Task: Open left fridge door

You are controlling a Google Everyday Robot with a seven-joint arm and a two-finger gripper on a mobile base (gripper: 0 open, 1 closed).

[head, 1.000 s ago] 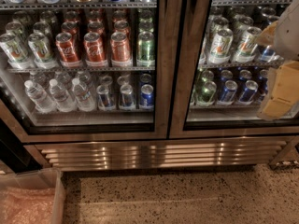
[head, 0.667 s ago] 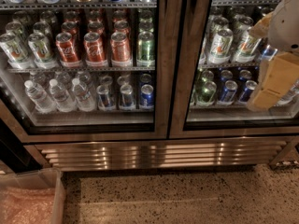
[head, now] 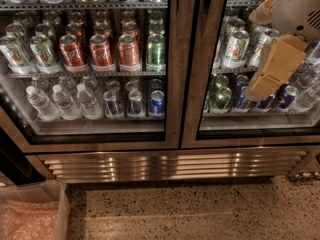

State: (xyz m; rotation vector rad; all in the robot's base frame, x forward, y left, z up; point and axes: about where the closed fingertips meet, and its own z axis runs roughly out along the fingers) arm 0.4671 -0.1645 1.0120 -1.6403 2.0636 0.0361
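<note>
Upper right, the hand [head: 259,88] partly hides cans [head: 286,97]; left fridge door [head: 95,59] shut.

Red cans [head: 100,50], water bottles [head: 64,103], plastic bin [head: 62,209]

Left fridge door [head: 95,64] runs off the top and left edges, so its hinge side is out of shot. The hand [head: 257,89], at the right over the right door [head: 250,129], covers several cans [head: 286,97]. Bin [head: 30,211] at near left is cropped too.

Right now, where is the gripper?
In the camera view's upper right, the gripper hangs in front of the right glass door, apart from the left fridge door.
</note>
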